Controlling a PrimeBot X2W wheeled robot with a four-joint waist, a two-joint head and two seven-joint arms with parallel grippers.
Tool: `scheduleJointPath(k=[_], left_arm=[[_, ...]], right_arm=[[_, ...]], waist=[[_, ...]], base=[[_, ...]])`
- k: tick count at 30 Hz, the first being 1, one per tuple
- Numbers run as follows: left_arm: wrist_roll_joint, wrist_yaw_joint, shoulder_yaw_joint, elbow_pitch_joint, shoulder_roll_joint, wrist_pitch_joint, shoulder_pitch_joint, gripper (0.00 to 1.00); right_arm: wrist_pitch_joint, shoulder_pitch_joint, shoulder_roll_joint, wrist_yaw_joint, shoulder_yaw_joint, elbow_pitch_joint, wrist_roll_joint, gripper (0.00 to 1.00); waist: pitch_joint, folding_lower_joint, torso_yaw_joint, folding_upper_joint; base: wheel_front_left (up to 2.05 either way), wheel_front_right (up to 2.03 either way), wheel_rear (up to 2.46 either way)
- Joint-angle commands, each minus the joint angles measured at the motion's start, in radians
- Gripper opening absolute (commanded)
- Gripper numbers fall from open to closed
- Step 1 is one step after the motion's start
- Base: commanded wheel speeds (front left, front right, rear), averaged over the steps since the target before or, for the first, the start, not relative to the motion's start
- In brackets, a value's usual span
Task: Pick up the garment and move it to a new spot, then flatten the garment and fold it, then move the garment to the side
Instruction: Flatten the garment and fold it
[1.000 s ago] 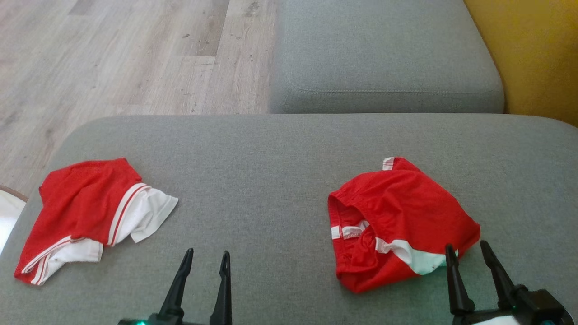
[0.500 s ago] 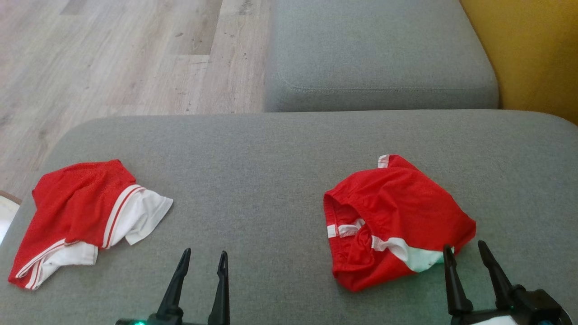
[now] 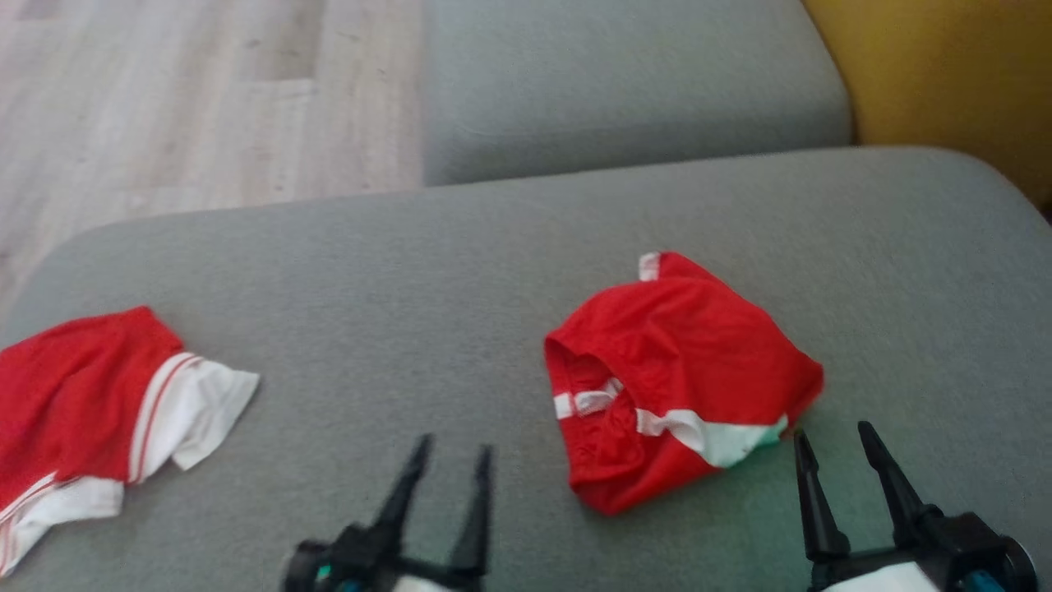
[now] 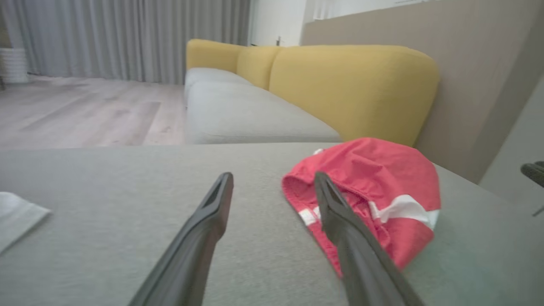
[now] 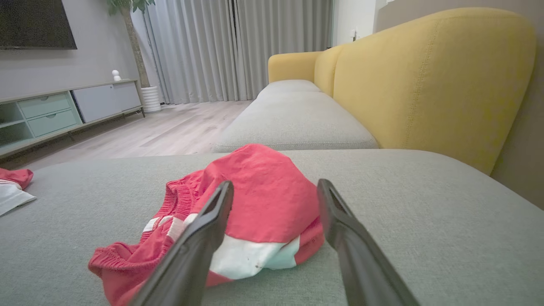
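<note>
The garment (image 3: 682, 378), taken to be the crumpled red shorts with white trim, lies bunched on the grey sofa seat (image 3: 411, 271), right of the middle in the head view, with its waistband opening turned to the left.

At the far left of the seat a second red and white piece (image 3: 90, 403) is seen, lying flatter and well apart from the garment; it is best left alone. Next comes the left claw (image 3: 454, 446), held wide and empty over bare seat, near the garment's left edge but apart from it. Past the heap, the right claw (image 3: 832, 431) is also held wide and empty, just beside the near right corner where the white panel shows. Whether a fingertip touches the cloth there cannot be told.

The pick-up is judged to be the step in hand. Grips are better taken at the outer edges than in the middle of the heap: the waistband for the left claw, the white-panelled corner for the right. Each claw should be lowered until the soft seat is lightly pressed, then closed on as few layers as can be caught, since thin cloth may slip from a shallow pinch. Both claws should be raised together and kept apart, so that the cloth hangs open. The bare stretch of seat between the two pieces seems a fit new spot.
</note>
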Motion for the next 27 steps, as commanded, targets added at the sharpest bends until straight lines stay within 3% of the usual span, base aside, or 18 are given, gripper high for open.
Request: scheduleJointPath(k=[1,7,13,19,27], left_arm=[[-0.036,-0.013,-0.014,0.005,-0.012,-0.008,-0.090,1.00],[-0.259,-0.068,-0.223,0.110,-0.012,0.081,-0.260,1.00],[-0.461,-0.067,-0.365,0.186,-0.012,0.174,-0.389,1.00],[-0.592,-0.046,-0.448,0.252,-0.012,0.212,-0.459,1.00],[-0.694,-0.019,-0.493,0.317,-0.012,0.167,-0.527,1.00]], right_arm=[[-0.006,-0.057,-0.013,-0.001,0.028,-0.038,-0.007,1.00],[-0.006,-0.078,-0.032,-0.001,0.047,-0.045,-0.008,1.00],[-0.006,-0.118,-0.038,-0.001,0.068,-0.051,-0.001,1.00],[-0.006,-0.144,-0.036,-0.001,0.064,-0.053,0.006,1.00],[-0.006,-0.162,-0.033,-0.001,0.067,-0.051,0.010,1.00]], waist=[[0.035,0.0000,-0.042,0.0000],[0.084,0.0000,-0.115,0.0000],[0.138,0.0000,-0.187,0.0000],[0.175,0.0000,-0.224,0.0000],[0.200,0.0000,-0.241,0.0000]], base=[[0.00,0.00,0.00],[0.00,0.00,0.00],[0.00,0.00,0.00],[0.00,0.00,0.00],[0.00,0.00,0.00]])
